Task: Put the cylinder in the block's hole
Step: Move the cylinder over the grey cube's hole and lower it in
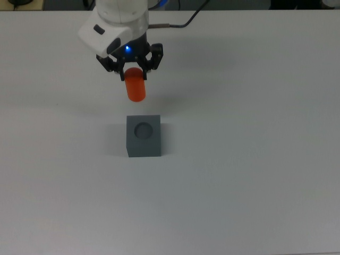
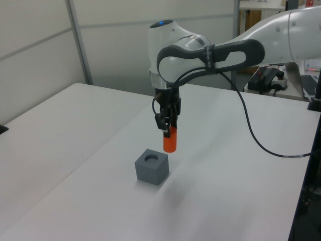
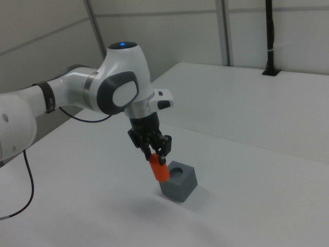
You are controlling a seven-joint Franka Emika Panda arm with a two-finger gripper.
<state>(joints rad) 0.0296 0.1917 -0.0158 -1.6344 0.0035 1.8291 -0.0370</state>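
Cylinder (image 1: 135, 88) is up in the air, pinched at its top end by the claw (image 1: 131, 69), which is shut on it; it hangs upright in the left view, clear of the table (image 1: 255, 159). Block (image 1: 143, 136) sits on the table w/ hole (image 1: 143, 130) facing up, empty. In the top view the cylinder is above the block in frame, a touch to the top view's left, not over the hole. I judge I'm in the carry step. Next: bring it over the hole, keep it vertical, then lower straight in & let go.
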